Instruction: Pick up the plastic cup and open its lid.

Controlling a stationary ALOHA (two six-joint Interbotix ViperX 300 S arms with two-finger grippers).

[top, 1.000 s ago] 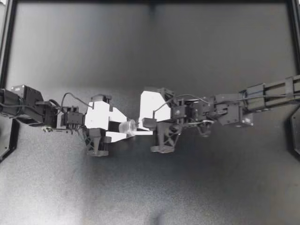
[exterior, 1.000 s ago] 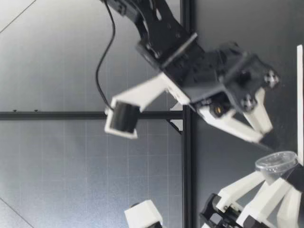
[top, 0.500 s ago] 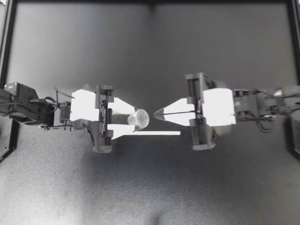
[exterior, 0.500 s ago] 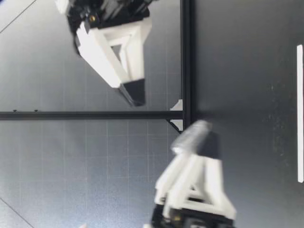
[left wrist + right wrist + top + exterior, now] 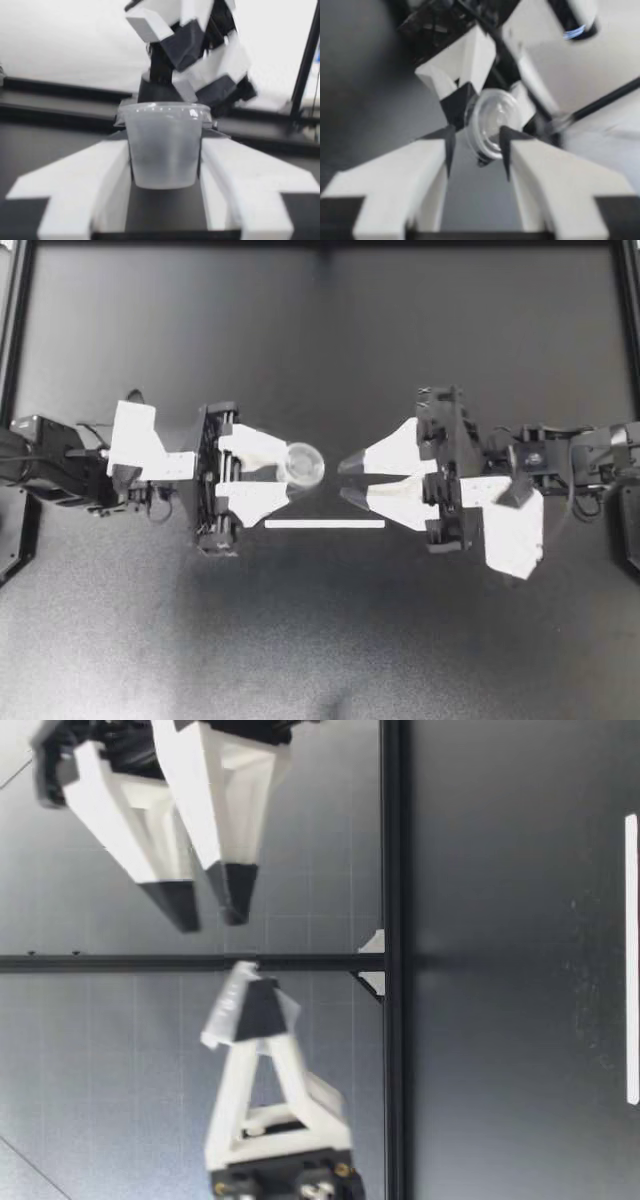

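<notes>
The plastic cup is gripped between the fingers of the left tool, raised above the desk; the right tool is released, its tips near the lid, apart from it.

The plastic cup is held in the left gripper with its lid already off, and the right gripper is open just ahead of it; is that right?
Not quite: the lid is still on the plastic cup, as the left wrist view shows. The left gripper does hold it, and the right gripper is open just ahead.
</notes>
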